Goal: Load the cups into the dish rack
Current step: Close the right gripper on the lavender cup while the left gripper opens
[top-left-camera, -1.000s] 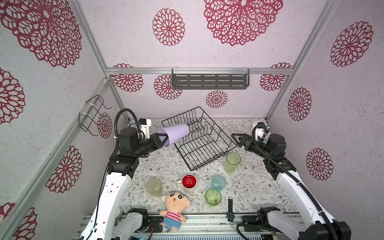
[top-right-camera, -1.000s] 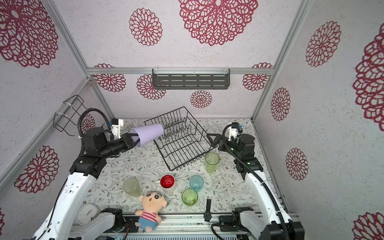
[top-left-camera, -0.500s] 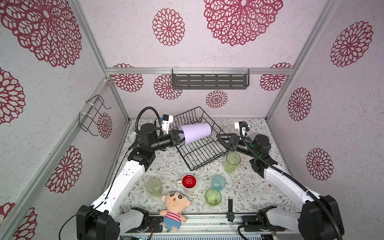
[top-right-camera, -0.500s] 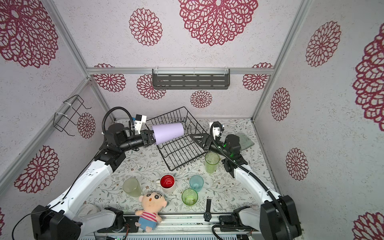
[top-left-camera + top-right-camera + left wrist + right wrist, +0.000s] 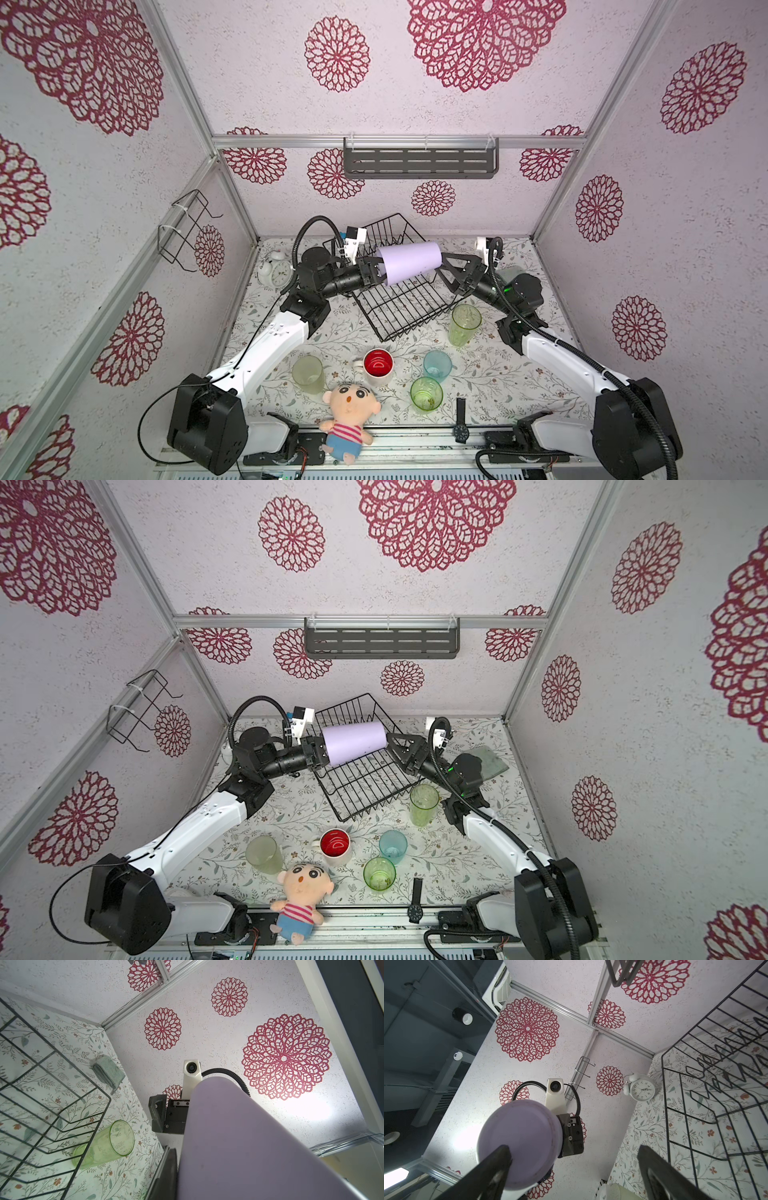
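A smooth lilac plastic tumbler point(image 5: 411, 262) is held on its side in the air above the large rectangular black wire dish rack point(image 5: 409, 309). It is clamped at its mouth end by the left tool point(image 5: 372, 270), whose jaws are closed on the rim. This sideways hold appears chosen so that the closed base is offered to the right tool point(image 5: 444, 268), which is spread wide and aimed at that base. In the right wrist view the base is seen partly behind one of that tool's fingers point(image 5: 496, 1167), off to one side of the gap and not centred in it. Whether it is touched cannot be told.

A handover is judged to be in preparation, probably so that the tumbler can be turned mouth-down before being set among the tines. No cup is loaded in the rack yet. Five cups are left upright on the floral-patterned table point(image 5: 498, 374):
- a tall clear green tumbler point(image 5: 463, 326) just beside the rack
- a frosted beige tumbler point(image 5: 308, 374)
- a white mug with a red inside point(image 5: 378, 365)
- a teal tumbler point(image 5: 437, 365)
- a shorter clear green tumbler point(image 5: 426, 394)
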Controlling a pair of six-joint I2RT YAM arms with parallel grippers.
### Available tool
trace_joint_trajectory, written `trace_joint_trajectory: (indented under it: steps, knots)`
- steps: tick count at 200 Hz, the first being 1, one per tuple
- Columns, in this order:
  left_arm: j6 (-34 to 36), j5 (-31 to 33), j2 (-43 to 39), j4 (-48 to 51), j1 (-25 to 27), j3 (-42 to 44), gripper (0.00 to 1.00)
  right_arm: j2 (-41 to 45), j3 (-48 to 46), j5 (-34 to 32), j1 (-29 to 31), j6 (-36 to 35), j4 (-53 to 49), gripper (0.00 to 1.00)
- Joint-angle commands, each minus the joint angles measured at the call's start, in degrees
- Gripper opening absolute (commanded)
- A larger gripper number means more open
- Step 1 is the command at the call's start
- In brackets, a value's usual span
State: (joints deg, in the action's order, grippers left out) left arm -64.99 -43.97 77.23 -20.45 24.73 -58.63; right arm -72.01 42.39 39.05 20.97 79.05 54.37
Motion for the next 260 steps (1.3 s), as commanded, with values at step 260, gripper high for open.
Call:
trace_joint_trajectory:
  steps: [260]
  knots:
    - [-4.17, 1.62, 4.94, -13.49, 1.95, 6.42, 0.03, -5.57, 4.53, -8.44, 10.44, -0.29, 3.19, 0.82]
